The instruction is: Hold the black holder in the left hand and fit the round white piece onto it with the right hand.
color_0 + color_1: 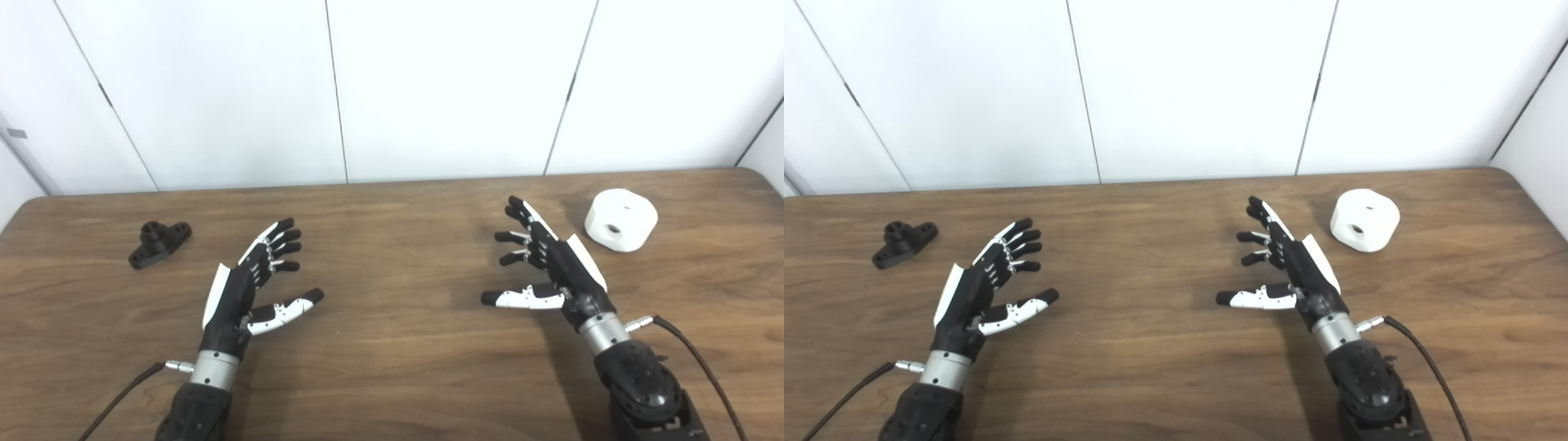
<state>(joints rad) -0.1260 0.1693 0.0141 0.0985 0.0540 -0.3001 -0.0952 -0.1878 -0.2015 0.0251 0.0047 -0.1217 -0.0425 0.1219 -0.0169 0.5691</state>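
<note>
A small black holder [159, 243] with a short upright post lies on the wooden table [392, 343] at the far left. The round white piece [620, 219], a thick disc with a hole in its side, rests at the far right. My left hand [248, 288] hovers open over the table, to the right of the holder and nearer to me, fingers spread and empty. My right hand [548, 263] is open too, fingers apart, just left of the white piece and not touching it.
White wall panels [392, 86] rise behind the table's far edge. Thin black cables [698, 361] trail from both wrists across the near part of the table.
</note>
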